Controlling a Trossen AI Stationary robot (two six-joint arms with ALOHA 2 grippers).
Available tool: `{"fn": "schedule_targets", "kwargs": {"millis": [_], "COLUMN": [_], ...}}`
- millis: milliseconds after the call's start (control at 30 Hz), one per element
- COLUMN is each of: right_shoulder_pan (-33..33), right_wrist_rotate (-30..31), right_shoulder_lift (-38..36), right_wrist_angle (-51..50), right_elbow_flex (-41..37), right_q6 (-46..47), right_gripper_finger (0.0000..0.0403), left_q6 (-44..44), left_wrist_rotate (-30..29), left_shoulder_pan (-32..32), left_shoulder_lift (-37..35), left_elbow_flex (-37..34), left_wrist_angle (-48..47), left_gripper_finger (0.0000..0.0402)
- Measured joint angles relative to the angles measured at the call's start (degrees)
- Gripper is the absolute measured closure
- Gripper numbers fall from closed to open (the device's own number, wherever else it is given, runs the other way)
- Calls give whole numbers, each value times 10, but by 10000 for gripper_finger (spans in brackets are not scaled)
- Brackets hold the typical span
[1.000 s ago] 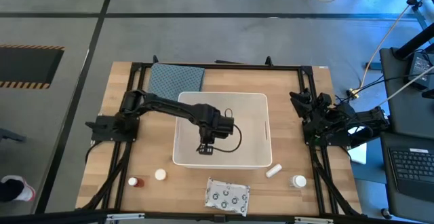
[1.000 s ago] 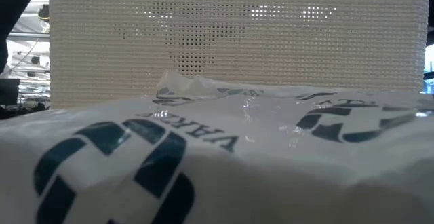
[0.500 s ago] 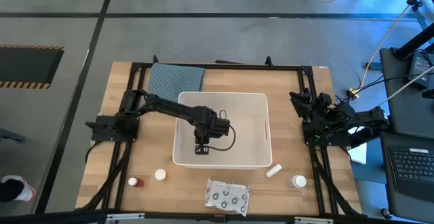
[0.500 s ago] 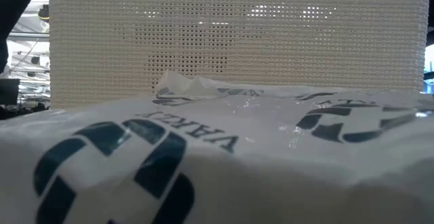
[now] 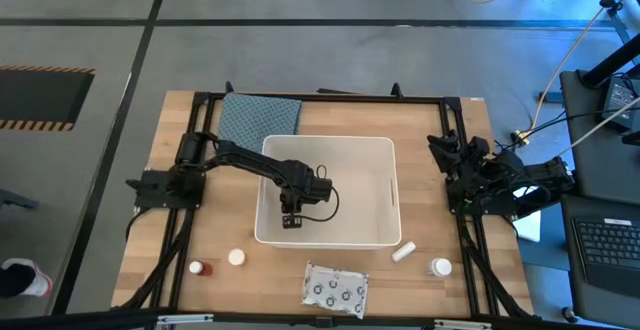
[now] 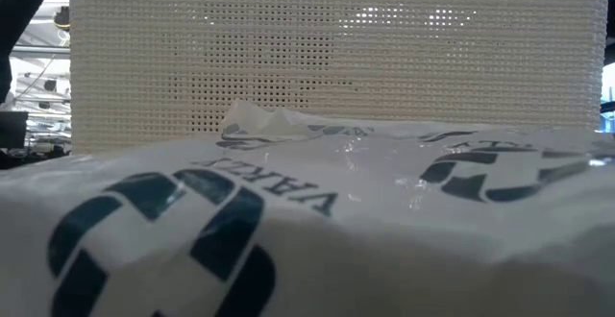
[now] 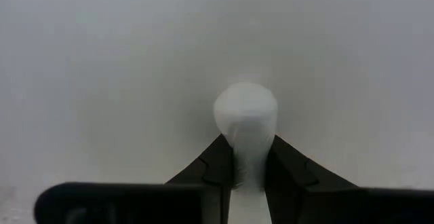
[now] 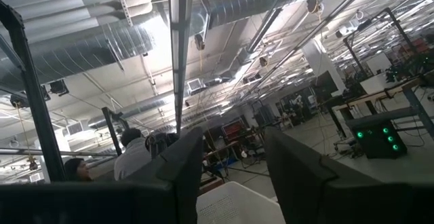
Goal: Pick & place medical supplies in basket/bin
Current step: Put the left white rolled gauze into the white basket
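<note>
Overhead, the left gripper (image 5: 290, 220) reaches down inside the white bin (image 5: 378, 232), near the bin's front wall and left of its middle. Its wrist view shows the two dark fingers (image 7: 213, 170) clamped on a short white tube (image 7: 245, 125) with a rounded end, held just above the pale bin floor (image 7: 102, 61). A thin dark cable (image 5: 325, 202) loops from the arm's wrist across the bin's middle.

The bin sits at the table's centre. Its back left corner touches or slightly overlaps a blue-grey folded cloth (image 5: 258, 117) that lies toward the table's back edge.

Along the table's front edge the other supplies lie outside the bin. A tiny red-brown bottle (image 5: 200, 268) and a small white bottle (image 5: 236, 258) sit near the front left, close together. A flat silvery packet with dark dots (image 5: 335, 289) lies in front of the bin, near the middle of the front edge. Another white tube (image 5: 403, 253) lies just beside the bin's front right corner, and a white round-capped bottle (image 5: 441, 267) stands farther right.

From table height the packet (image 6: 288, 221) fills the foreground and hides only the lower part of the bin's perforated wall (image 6: 336, 48).

The right gripper (image 5: 447, 165) waits folded at the table's right edge; its wrist view shows its fingers (image 8: 291, 163) spread apart and holding nothing, pointed at the room, where people stand far off.
</note>
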Motion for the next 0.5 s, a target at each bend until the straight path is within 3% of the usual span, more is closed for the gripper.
{"fn": "schedule_targets", "kwargs": {"millis": [367,500], "right_shoulder_pan": [0,0], "right_wrist_rotate": [0,0], "right_shoulder_lift": [0,0], "right_wrist_angle": [21,30], "right_elbow_flex": [0,0], "right_q6": [17,23], "right_gripper_finger": [243,243], "left_q6": [1,0], "left_wrist_rotate": [-14,-28], "left_shoulder_pan": [0,1], "left_shoulder_lift": [-2,-16], "left_elbow_flex": [-1,0], "left_wrist_angle": [-4,-16], "left_gripper_finger": [245,226]}}
